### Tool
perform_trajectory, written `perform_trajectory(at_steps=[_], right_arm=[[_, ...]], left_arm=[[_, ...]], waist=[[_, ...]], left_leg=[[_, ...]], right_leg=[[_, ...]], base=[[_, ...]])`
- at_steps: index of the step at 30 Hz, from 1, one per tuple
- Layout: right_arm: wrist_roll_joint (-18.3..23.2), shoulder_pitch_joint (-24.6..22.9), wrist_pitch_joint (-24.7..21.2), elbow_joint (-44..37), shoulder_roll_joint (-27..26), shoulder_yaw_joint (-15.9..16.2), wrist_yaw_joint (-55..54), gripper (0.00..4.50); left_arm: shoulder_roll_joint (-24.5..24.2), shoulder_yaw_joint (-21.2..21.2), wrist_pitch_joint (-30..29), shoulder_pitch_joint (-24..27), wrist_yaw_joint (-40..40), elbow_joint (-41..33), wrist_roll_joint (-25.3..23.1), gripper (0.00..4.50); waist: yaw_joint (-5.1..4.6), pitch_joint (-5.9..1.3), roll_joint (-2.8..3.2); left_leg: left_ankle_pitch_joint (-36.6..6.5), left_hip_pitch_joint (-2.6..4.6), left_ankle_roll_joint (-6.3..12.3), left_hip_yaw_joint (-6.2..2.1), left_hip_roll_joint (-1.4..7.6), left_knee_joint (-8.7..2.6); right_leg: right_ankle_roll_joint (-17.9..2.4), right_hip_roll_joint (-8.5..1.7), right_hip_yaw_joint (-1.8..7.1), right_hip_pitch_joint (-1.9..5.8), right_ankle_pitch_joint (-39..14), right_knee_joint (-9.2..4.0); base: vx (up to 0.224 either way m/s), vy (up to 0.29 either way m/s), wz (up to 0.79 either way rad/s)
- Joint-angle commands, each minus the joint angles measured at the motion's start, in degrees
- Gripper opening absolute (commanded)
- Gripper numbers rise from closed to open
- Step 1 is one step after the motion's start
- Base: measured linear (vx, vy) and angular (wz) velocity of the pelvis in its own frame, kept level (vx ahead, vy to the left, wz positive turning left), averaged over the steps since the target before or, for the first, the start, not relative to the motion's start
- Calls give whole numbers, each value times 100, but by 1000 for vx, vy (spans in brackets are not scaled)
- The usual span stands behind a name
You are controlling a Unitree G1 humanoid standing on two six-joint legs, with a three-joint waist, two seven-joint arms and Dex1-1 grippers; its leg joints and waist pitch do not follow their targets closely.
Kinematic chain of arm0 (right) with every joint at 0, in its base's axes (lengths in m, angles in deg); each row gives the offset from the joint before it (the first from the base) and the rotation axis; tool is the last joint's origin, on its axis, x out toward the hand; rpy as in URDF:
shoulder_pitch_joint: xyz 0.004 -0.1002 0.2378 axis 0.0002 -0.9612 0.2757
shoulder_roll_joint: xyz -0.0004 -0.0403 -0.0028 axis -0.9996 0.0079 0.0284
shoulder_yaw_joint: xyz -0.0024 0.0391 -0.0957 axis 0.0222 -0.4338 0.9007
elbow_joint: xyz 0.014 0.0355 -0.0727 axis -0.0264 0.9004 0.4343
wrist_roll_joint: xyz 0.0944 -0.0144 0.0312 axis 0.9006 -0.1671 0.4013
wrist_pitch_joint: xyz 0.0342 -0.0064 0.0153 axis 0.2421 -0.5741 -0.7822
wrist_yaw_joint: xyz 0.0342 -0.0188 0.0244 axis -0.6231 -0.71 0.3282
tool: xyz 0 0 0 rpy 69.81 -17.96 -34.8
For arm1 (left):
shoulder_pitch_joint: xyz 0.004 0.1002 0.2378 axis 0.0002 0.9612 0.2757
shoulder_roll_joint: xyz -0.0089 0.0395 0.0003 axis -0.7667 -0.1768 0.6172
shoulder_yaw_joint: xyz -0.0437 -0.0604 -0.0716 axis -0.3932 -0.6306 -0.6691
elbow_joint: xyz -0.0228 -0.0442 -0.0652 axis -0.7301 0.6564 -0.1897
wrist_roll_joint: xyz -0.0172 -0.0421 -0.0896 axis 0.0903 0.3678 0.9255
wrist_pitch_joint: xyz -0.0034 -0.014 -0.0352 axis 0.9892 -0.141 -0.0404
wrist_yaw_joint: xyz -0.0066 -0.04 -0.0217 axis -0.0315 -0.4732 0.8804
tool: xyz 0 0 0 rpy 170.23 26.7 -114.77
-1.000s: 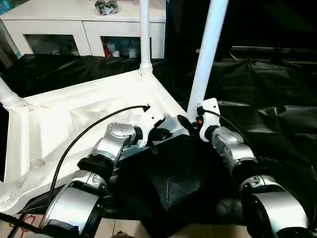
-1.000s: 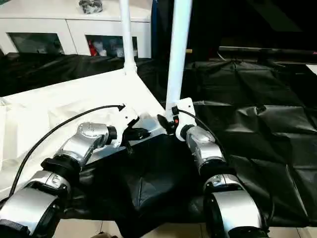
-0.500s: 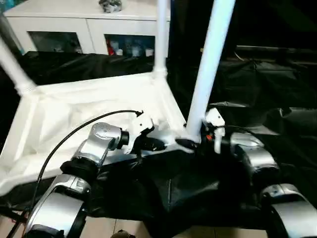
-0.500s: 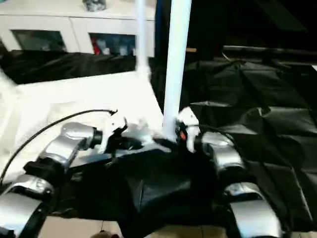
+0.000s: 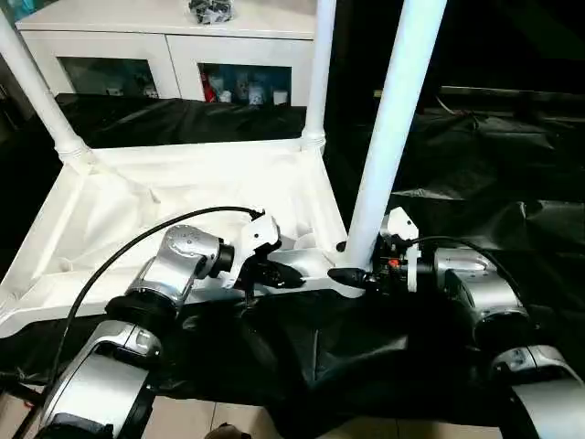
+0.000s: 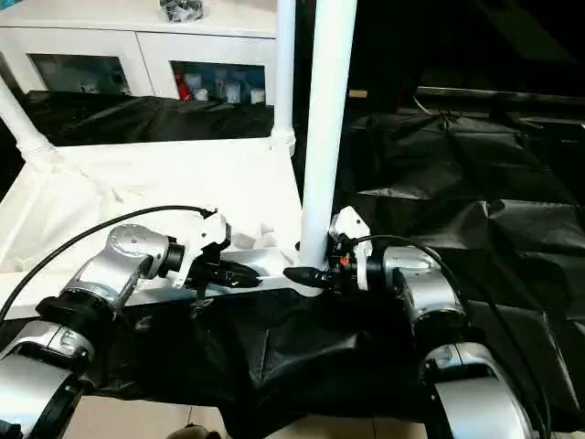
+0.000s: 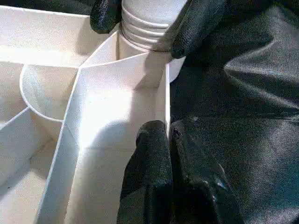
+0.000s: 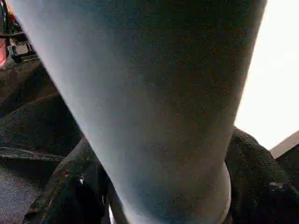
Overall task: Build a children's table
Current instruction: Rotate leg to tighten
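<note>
White tabletop lies inverted; three legs seated upright. Fourth leg at its near corner, right gripper straddling the base. Left gripper clenched on tabletop's rim. Seating unconfirmed.

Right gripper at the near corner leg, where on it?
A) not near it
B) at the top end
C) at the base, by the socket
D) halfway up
C: the right gripper has a black finger on either side of the leg just above the tabletop's corner socket.
</note>
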Motion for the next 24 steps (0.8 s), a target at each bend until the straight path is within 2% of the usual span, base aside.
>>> perform_trajectory(at_steps=[1,4,5,6,8,10,11,13,14,15,16,18,22,24], right_arm=[[18,-75,-193,46,-361,287,24,280],[-92,13,-225,276,-505,180,-644,279],[-282,178,-258,681,-705,39,-1742,279],[-329,233,-266,817,-771,-11,-2106,279],[-391,325,-247,1054,-904,-100,-2762,277],[-402,368,-289,1154,-994,-160,-3138,277],[-419,458,-330,1329,-1158,-277,-3882,277],[-403,548,-329,1482,-1335,-397,-4466,277],[-397,556,-324,1493,-1352,-406,-4493,277],[-461,632,-120,1594,-1519,-368,-4592,277],[-505,652,-34,1615,-1561,-332,-4614,277],[-398,674,-3,1639,-1606,-383,-4410,333],[-169,711,-80,1587,-1562,-508,-3997,356],[-300,698,147,1501,-1308,-345,-3661,390]], left_arm=[[308,-25,5,-110,-276,-204,158,0],[436,-88,-68,-156,-560,-154,165,0],[619,-156,-128,-219,-988,-87,131,0],[685,-170,-143,-240,-1136,-64,111,0],[826,-185,-188,-277,-1387,-22,80,0],[915,-193,-202,-304,-1568,12,44,0],[1061,-187,-222,-344,-1856,59,-22,0],[1209,-171,-174,-367,-2138,88,-82,0],[1221,-167,-164,-367,-2152,88,-85,0],[1314,-127,-91,-352,-2246,67,-118,0],[1333,-110,-67,-344,-2250,57,-126,0],[1333,-82,-95,-303,-2162,-3,-101,0],[1224,-27,-114,-195,-1910,-157,-100,0],[1037,52,-39,-98,-1529,-264,-79,0]], waist=[[-17,-356,-75],[-22,-331,-63],[-55,-322,-47],[-76,-313,-46],[-154,-292,-58],[-180,-293,-52],[-197,-292,-57],[-216,-301,-43],[-223,-301,-19],[-234,-304,-46],[-245,-306,-42],[-257,-310,-43],[-255,-311,-39],[-252,-320,-38]], left_leg=[[-1064,125,425,-65,200,-389],[-1178,133,329,-65,206,-410],[-1288,144,200,-76,199,-430],[-1381,157,102,-89,200,-451],[-1681,165,-45,-111,178,-470],[-1695,152,-23,-111,178,-475],[-1680,160,-29,-112,174,-481],[-1679,166,-58,-115,162,-482],[-1690,169,-57,-111,159,-480],[-1693,156,-26,-109,153,-476],[-1690,146,-9,-110,153,-477],[-1649,135,62,-106,150,-470],[-1647,138,149,-101,161,-470],[-1565,119,191,-100,166,-465]], right_leg=[[-1519,-275,245,267,-595,-367],[-1465,-281,256,243,-874,-391],[-1427,-290,258,222,-1113,-413],[-1388,-296,260,213,-1282,-430],[-1188,-309,255,212,-1860,-510],[-1097,-297,265,215,-1861,-523],[-1089,-289,270,200,-1815,-523],[-1070,-287,268,201,-1809,-530],[-1075,-283,272,194,-1776,-530],[-1074,-276,266,208,-1711,-533],[-1076,-284,265,206,-1686,-529],[-1093,-276,265,219,-1575,-519],[-1159,-273,268,224,-1478,-509],[-1201,-270,261,241,-1324,-489]], base=[[0,0,0],[0,0,0],[0,0,0],[0,0,0],[0,0,0],[0,0,0],[0,0,0],[0,0,0],[0,0,0],[0,0,0],[0,0,0],[0,0,0],[0,0,0],[0,0,0]])
